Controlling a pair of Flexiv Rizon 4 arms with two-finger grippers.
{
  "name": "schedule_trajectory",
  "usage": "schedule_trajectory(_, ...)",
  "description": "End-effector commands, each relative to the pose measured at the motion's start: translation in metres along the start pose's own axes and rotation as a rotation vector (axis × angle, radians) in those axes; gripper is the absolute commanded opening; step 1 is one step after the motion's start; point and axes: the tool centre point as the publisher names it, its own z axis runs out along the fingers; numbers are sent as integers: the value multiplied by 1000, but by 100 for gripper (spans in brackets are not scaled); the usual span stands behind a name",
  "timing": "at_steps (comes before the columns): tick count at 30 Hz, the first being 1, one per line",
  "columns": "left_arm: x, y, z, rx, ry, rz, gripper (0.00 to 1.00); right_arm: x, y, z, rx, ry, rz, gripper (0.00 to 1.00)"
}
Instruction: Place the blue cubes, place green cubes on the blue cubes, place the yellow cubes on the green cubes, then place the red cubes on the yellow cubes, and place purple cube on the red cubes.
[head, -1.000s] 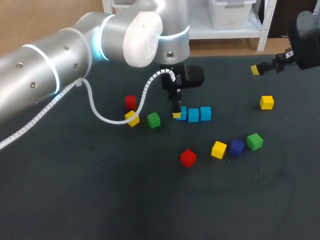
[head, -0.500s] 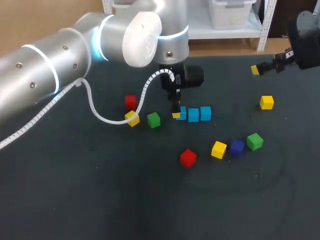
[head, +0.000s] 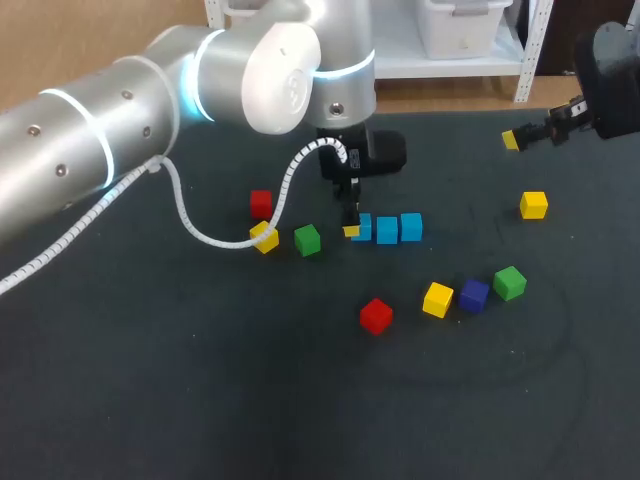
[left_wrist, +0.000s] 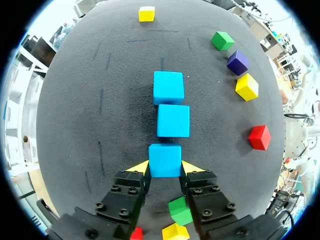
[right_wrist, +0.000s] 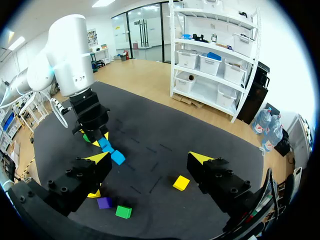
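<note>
Three blue cubes lie in a row mid-table. My left gripper (head: 352, 226) (left_wrist: 165, 167) is shut on the left end blue cube (head: 363, 227) (left_wrist: 164, 160), a yellow tip against each side. The other two blue cubes (head: 387, 230) (head: 411, 227) (left_wrist: 173, 120) continue the row ahead of it. A green cube (head: 307, 239), a yellow cube (head: 264, 237) and a red cube (head: 261, 203) sit to the left. Nearer the front are a red cube (head: 376, 315), a yellow cube (head: 437, 299), the purple cube (head: 474, 294) and a green cube (head: 509, 283). My right gripper (head: 520, 137) (right_wrist: 150, 157) hangs open and empty at the far right.
A lone yellow cube (head: 533, 205) (right_wrist: 181, 182) lies at the right of the dark mat (head: 200, 380), below my right gripper. My left arm's white cable (head: 200, 230) loops down over the mat near the left cubes.
</note>
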Motion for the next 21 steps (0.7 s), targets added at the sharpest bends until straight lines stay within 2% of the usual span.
schedule_trajectory(1, 2, -3, 2, -4, -2, 4, 0, 1, 2, 0, 8, -2, 1, 100)
schedule_trajectory(13, 2, -3, 5, 3, 5, 7, 0, 1, 2, 0, 8, -2, 1, 100)
schedule_trajectory(14, 2, -3, 5, 3, 5, 7, 11, 1, 2, 0, 8, -2, 1, 100)
schedule_trajectory(15, 2, -3, 5, 4, 4, 8, 29, 1, 2, 0, 8, -2, 1, 100)
schedule_trajectory(17, 2, -4, 5, 5, 3, 8, 38, 1, 2, 0, 8, -2, 1, 100)
schedule_trajectory(18, 2, -4, 6, 6, 1, 9, 49, 1, 2, 0, 8, -2, 1, 100)
schedule_trajectory(19, 2, -4, 6, 6, 1, 9, 90, 1, 2, 0, 8, -2, 1, 100)
schedule_trajectory(20, 2, -4, 6, 7, 1, 8, 100, 1, 2, 0, 8, -2, 1, 100)
schedule_trajectory(21, 2, -4, 6, 6, 0, 6, 100, 1, 2, 0, 8, -2, 1, 100)
